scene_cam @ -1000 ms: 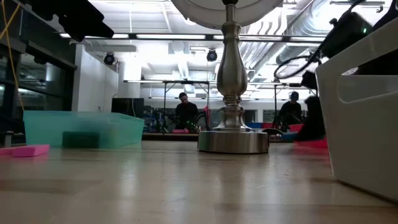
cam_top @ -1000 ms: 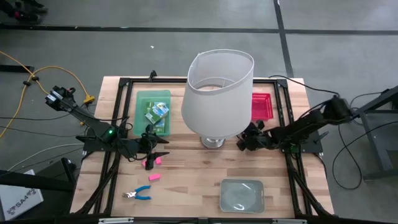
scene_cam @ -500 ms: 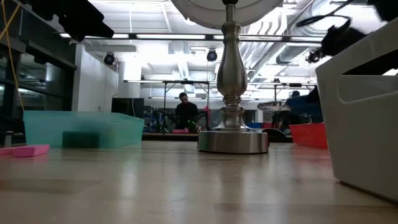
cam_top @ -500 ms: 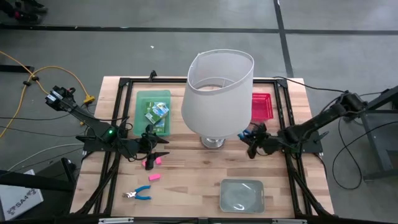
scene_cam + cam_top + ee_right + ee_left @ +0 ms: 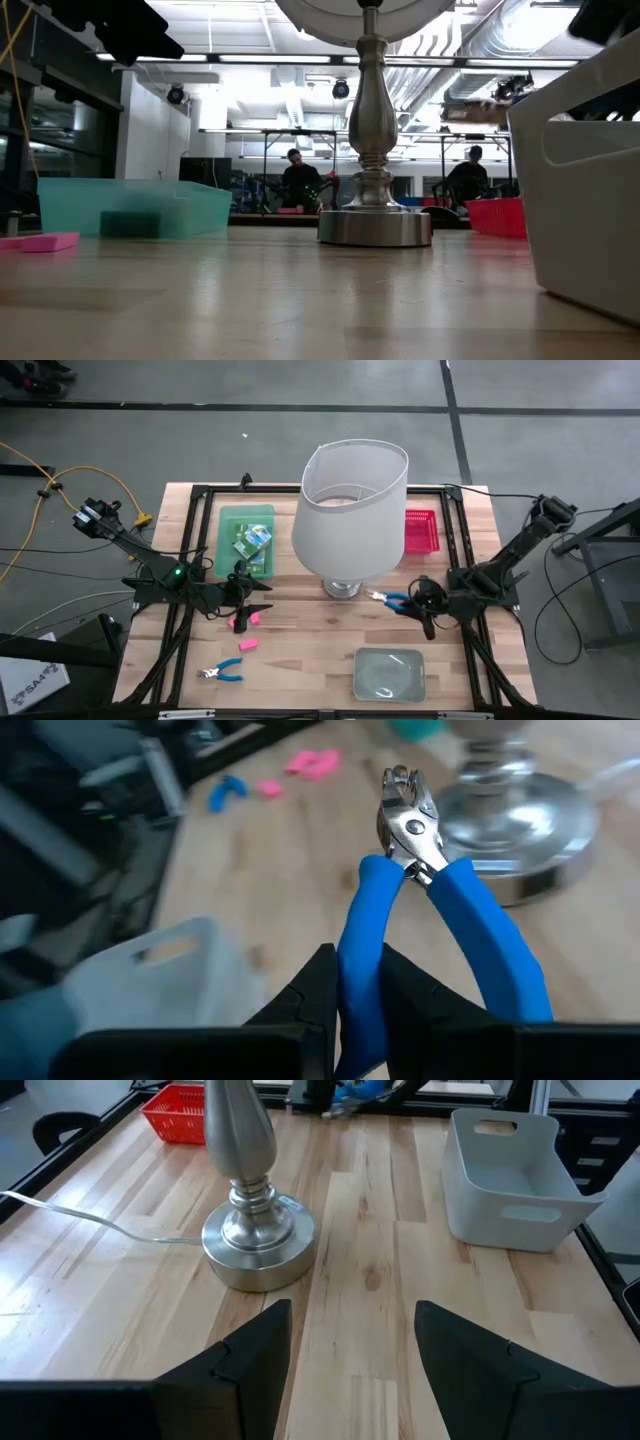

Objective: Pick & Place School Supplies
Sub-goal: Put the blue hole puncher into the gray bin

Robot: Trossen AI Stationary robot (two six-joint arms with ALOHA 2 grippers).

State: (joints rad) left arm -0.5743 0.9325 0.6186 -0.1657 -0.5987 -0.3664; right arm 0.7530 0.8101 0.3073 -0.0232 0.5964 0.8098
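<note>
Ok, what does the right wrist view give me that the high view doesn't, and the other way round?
Only the right wrist view shows the grip up close: the right tool shut on one handle of the blue-handled pliers, their metal nose pointing toward the lamp base.

Only the high view shows the whole layout: the lampshade, the green tray, the red tray, and the left tool open beside a pink eraser.

Both show the held pliers, the clear grey tray, the pink erasers and a second pair of blue-handled pliers on the table.
</note>
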